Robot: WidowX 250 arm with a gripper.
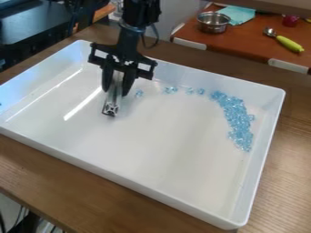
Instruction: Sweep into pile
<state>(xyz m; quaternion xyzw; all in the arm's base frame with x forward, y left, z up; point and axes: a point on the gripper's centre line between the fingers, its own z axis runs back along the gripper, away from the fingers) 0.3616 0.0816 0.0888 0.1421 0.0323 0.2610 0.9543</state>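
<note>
My gripper [117, 88] hangs over the upper left part of the white tray [164, 136], shut on a slim metallic bar [113, 101] that points down to the tray floor. The light-blue clear pieces [236, 116] lie in a curved band along the tray's right side. A few loose pieces [171, 90] trail leftward near the back wall, and a single piece [139, 93] lies just right of the gripper. Whether the bar's lower end touches the tray floor, I cannot tell.
The tray's raised walls [121, 179] surround the work area on a brown wooden table [280, 182]. Behind it, an orange-brown surface [243, 42] holds a metal pot [213, 22], a teal cloth [237, 14] and a spoon with a yellow-green handle [289, 43].
</note>
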